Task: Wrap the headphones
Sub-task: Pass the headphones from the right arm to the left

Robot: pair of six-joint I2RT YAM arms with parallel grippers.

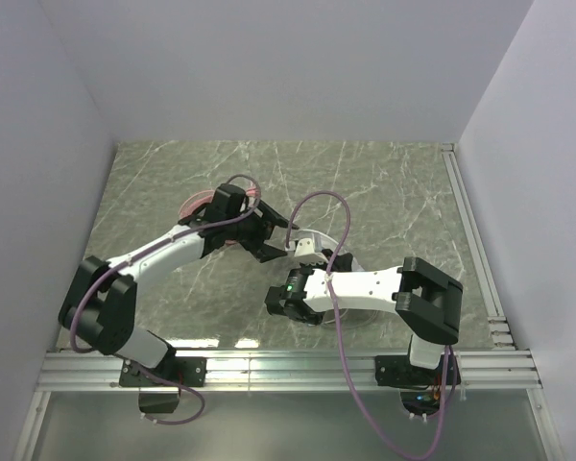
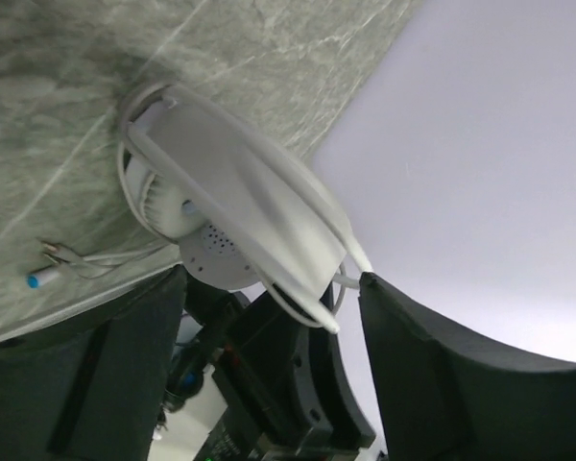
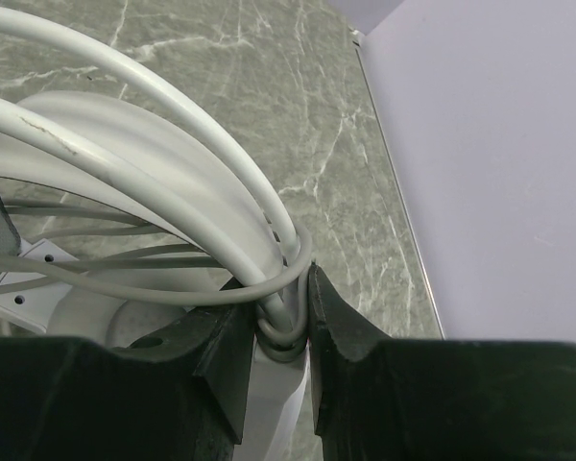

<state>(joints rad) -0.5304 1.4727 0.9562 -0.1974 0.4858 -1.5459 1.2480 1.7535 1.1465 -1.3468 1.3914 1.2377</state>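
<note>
The white headphones [image 1: 319, 252] sit between my two grippers, their white cable [image 3: 173, 144] wound in loops round the headband [image 2: 259, 202]. My right gripper [image 3: 283, 317] is shut on the headband and several cable loops, low in the right wrist view. My left gripper [image 2: 269, 365] stands open just below the headset, its right finger [image 2: 442, 384] close to a cable loop, with nothing between its jaws but the right gripper's black body. The blue-tipped plug [image 2: 38, 279] lies on the table. A pink bowl or basket lies behind my left arm, mostly hidden.
The marble table [image 1: 394, 192] is walled on three sides, with a metal rail [image 1: 470, 230] along its right edge. A lavender arm cable [image 1: 341, 216] arches over the white headset. The arms meet near the table's middle.
</note>
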